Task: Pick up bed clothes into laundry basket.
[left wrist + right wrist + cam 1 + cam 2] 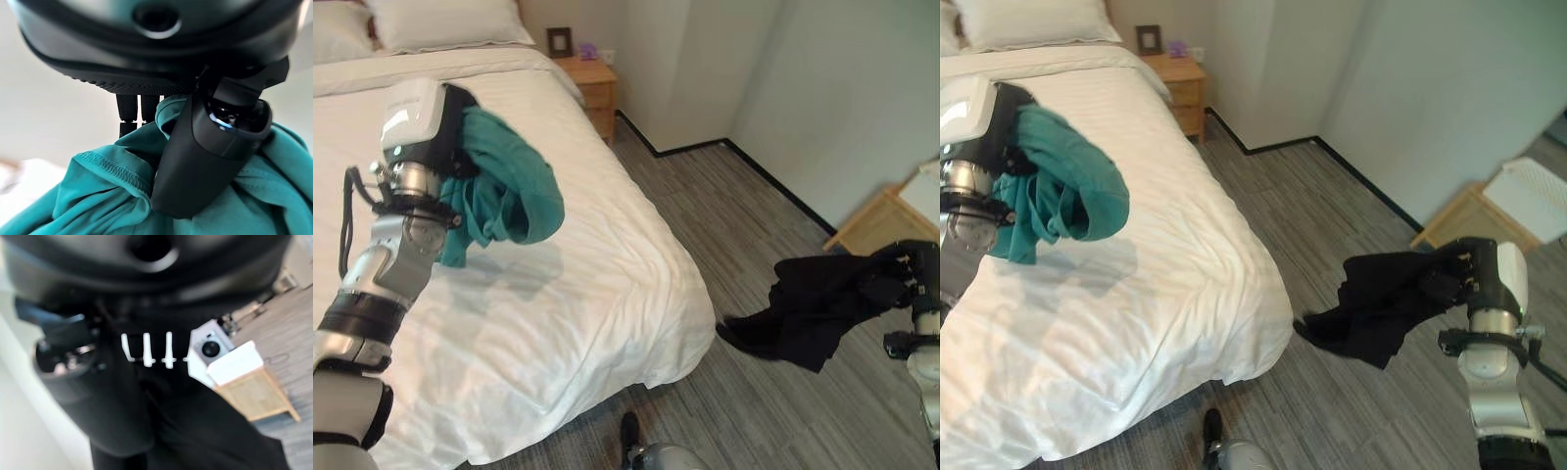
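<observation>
A teal garment (504, 181) hangs bunched above the white bed (558, 294), held up by my left hand (440, 117), which is shut on it. In the left wrist view the thumb (205, 147) presses into the teal cloth (98, 196). Over the floor to the right, my right hand (911, 269) is shut on a black garment (813, 304) that droops toward the floor. The black cloth (195, 431) also shows past the curled fingers in the right wrist view.
A wooden nightstand (597, 83) stands by the bed's head with a small frame on it. A low wooden stand (881, 220) with a white top sits at the right wall. Grey plank floor (724, 206) lies between bed and wall. Pillows (440, 24) rest at the head.
</observation>
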